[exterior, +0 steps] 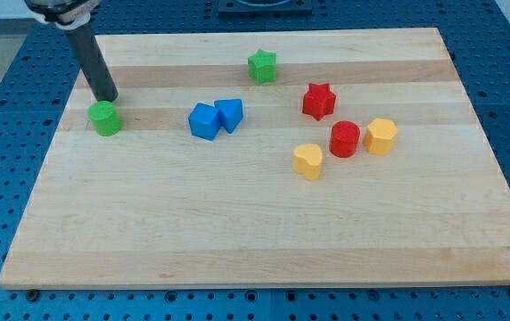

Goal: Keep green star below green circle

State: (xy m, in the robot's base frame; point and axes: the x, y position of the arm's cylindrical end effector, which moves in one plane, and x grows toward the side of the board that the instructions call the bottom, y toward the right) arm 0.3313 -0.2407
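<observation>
The green star (261,66) lies near the view's top, a little left of centre. The green circle (105,118) sits at the view's left, lower in the view than the star. My tip (110,98) is just above the green circle, at its upper edge, touching or nearly touching it. The dark rod rises from there to the view's top left.
Two blue blocks (205,121) (230,113) sit side by side near the centre. A red star (318,101), a red circle (344,138), a yellow hexagon-like block (381,135) and a yellow heart (307,161) cluster at the right. The wooden board (237,241) ends in blue perforated table.
</observation>
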